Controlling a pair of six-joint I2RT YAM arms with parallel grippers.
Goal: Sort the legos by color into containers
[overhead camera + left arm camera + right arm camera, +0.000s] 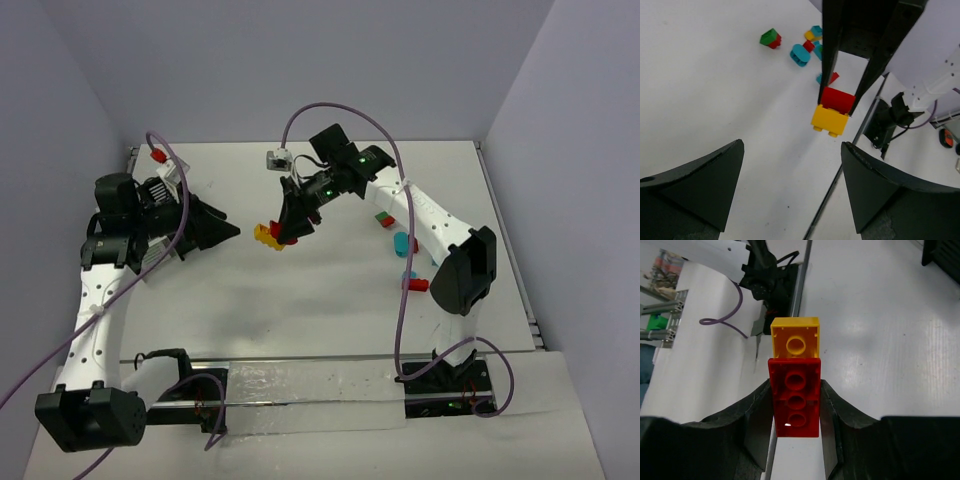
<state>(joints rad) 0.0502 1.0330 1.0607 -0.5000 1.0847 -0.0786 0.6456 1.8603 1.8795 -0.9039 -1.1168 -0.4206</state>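
Note:
My right gripper [287, 230] is shut on a red lego brick [795, 400] with a yellow brick [796, 342] stuck to its end, held over the middle of the table. In the left wrist view the red brick [836, 99] sits between the right fingers, with the yellow brick [830, 120] below it. My left gripper [222, 231] is open and empty, its fingertips pointing at that pair from the left. Loose legos [403, 243] in red, green, teal and cyan lie to the right. The slatted white containers [168, 176] are mostly hidden behind my left arm.
The loose bricks also show in the left wrist view: a green-and-red one [771, 38], a cyan one [800, 55], and several more beside them. A red brick [417, 285] lies near the right arm. A small red piece [157, 156] sits on the left arm's camera cable.

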